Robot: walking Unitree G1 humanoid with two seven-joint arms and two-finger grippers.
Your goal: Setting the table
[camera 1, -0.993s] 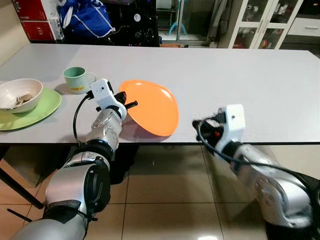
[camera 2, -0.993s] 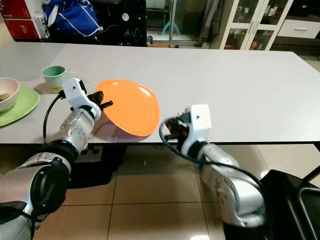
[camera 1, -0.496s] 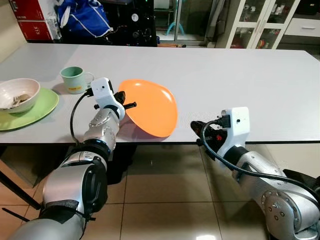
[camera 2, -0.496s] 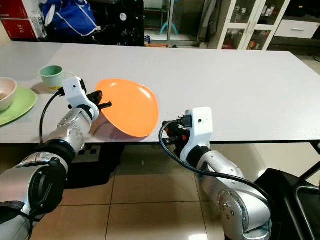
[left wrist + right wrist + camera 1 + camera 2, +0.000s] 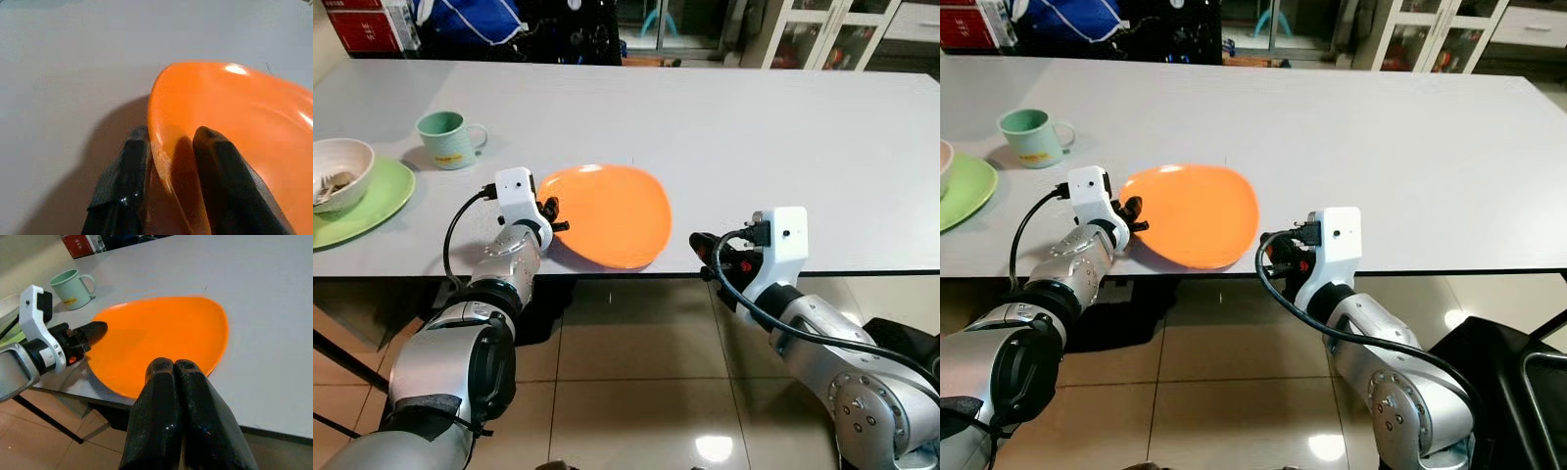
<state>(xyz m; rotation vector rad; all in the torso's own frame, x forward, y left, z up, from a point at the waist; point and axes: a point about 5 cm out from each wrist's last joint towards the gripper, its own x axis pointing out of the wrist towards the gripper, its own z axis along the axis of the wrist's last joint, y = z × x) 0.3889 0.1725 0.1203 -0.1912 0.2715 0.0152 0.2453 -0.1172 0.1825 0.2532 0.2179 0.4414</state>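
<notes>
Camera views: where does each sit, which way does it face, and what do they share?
Eye views: on the head, looking down at the table, both arms, the left hand gripping the plate.
Left wrist view: along its fingers pinching the plate rim.
Right wrist view: from the table edge, along the shut right hand, toward plate and mug.
All share the plate.

Glossy orange plate point(image 5: 607, 213), matt grey table point(image 5: 783, 147)
</notes>
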